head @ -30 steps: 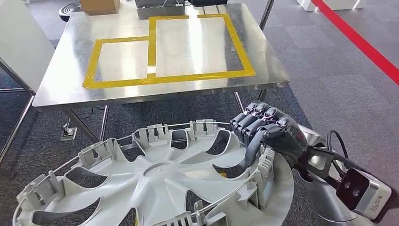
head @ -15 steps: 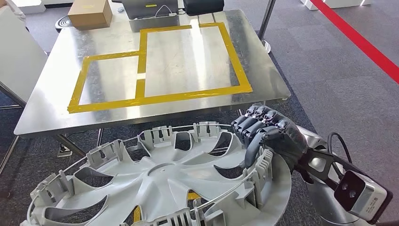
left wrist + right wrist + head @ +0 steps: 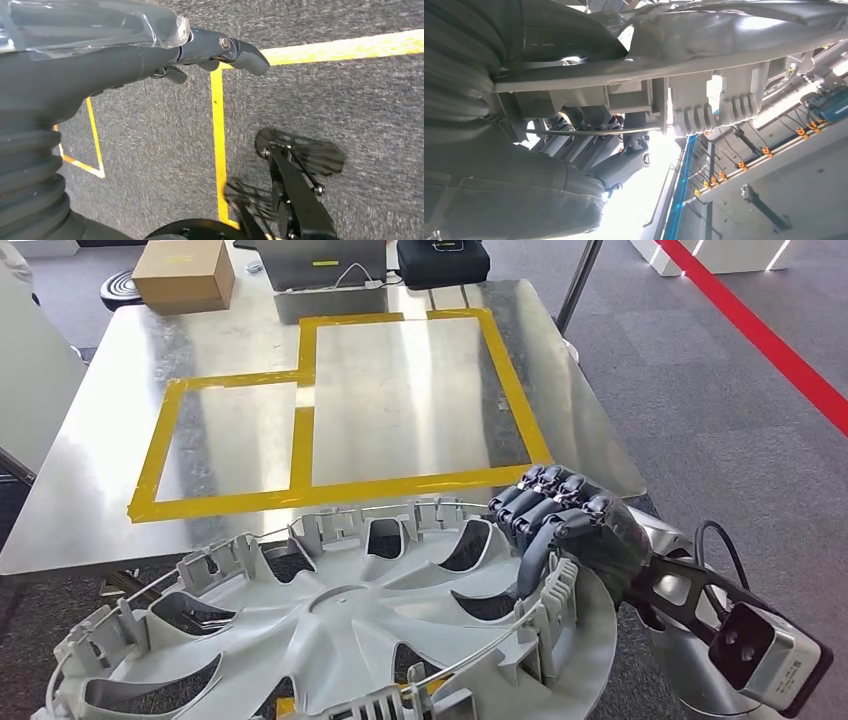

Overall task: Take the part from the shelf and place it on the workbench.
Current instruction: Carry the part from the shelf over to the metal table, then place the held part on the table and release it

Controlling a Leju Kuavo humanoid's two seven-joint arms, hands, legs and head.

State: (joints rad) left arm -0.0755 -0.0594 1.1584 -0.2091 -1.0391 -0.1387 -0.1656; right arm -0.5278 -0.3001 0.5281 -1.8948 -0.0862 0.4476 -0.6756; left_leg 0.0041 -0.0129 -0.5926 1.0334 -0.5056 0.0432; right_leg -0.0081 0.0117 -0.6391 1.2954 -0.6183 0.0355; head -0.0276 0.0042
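Workbench closer, camera advanced; right hand still grips hubcap rim; left hand empty.

Honestly can't read a single thing here. There's a yellow sticker on the cardboard box at the bench's far left corner and another on the grey case beside it, but both too small to make out.

Right robot hand clenched — gripping.
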